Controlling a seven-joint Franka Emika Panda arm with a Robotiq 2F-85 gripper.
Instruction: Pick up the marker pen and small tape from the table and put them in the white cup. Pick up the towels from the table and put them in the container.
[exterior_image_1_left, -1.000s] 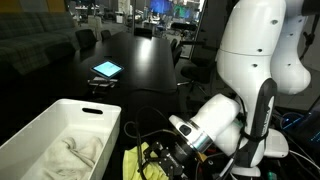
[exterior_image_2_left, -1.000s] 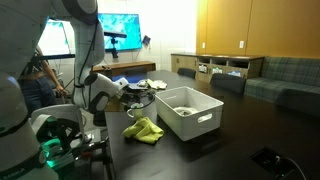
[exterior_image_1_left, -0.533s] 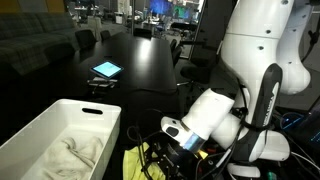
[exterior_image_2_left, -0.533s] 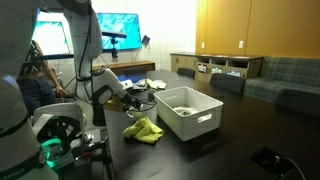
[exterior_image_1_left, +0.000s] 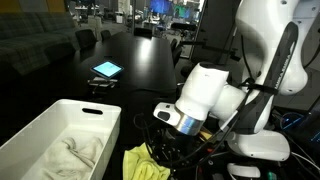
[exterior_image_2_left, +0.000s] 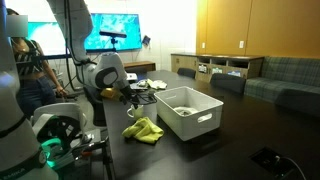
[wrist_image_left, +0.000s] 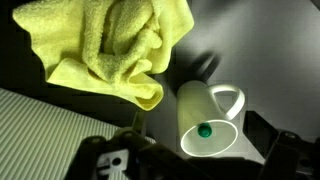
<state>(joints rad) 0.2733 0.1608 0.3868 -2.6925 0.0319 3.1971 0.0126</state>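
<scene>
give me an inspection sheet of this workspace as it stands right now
surface: dark glossy table
job's things: white towel lies in the container; yellow-green towel is crumpled on the table beside the white cup; a green-tipped item sits in the cup, probably the marker pen; small tape not seen
clutter: lit tablet on the table
grippers: gripper open, holding nothing, above the yellow-green towel and the cup
cables: dark cables loop beside the gripper
surroundings: chairs, wall screen, sofa
</scene>
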